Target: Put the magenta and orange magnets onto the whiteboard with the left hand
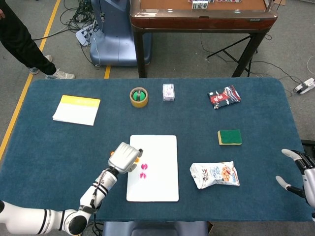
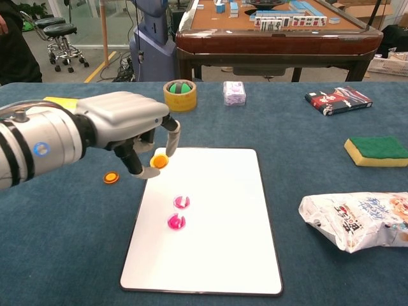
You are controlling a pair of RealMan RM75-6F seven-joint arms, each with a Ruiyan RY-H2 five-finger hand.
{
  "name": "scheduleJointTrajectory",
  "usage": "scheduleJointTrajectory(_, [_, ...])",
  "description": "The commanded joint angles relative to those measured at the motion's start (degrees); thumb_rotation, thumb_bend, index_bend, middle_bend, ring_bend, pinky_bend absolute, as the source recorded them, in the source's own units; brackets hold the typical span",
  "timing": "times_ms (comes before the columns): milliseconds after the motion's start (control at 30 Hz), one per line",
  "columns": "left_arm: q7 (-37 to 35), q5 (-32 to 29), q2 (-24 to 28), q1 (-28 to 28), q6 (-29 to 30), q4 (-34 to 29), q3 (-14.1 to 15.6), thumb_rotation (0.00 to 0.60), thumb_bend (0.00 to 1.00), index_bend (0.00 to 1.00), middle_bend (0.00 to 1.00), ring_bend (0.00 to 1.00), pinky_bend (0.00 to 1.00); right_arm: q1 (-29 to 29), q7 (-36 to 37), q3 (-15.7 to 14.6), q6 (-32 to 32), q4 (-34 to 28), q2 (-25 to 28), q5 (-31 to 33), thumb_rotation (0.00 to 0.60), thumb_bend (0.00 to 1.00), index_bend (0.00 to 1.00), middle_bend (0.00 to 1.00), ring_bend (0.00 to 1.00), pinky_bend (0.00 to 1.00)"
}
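Left hand (image 2: pixel 127 124) fingers (image 2: pixel 171 131) pinch orange magnet (image 2: pixel 159 160) over whiteboard (image 2: pixel 210 255) edge; right hand (image 1: pixel 304 178) fingers spread, released.

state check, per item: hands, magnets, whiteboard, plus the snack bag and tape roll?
left hand: pinching an orange magnet above the whiteboard's left edge
right hand: holds nothing, fingers apart
second orange magnet: on the table, off the board
two magenta magnets: on the whiteboard
snack bag: lying flat
tape roll: lying flat
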Motion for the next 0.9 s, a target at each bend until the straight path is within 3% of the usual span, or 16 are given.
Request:
scheduleJointTrajectory(33, [-0.7,-1.1,-1.5,-1.7,-0.9,2.2,-1.1,0.600,0.31,0.64,1.00,1.00,1.00,-0.4,0.9,0.0,0.7,0.3,0.1,-0.2,0.600,0.06,0.26,0.32,0.31,0.42])
scheduleJointTrajectory(500, [-4.7,-4.2,-7.3,-8.1,-4.2,11.6,-4.8,0.600,0.31,0.63,1.00,1.00,1.00,-1.7,5.4,0.4,3.2,1.9,0.7,-0.1,0.600,0.06,0.26,0.32,0.31,0.42])
scheduleJointTrajectory(900, [-6.4,-4.6,-12.1,-12.7,-6.6,18.7,-5.3,0.600,0.31,0.62,1.00,1.00,1.00,-3.1,7.3,1.1,5.0,2.7,0.6,1.2,0.600,0.06,0.26,0.32,0.31,0.42])
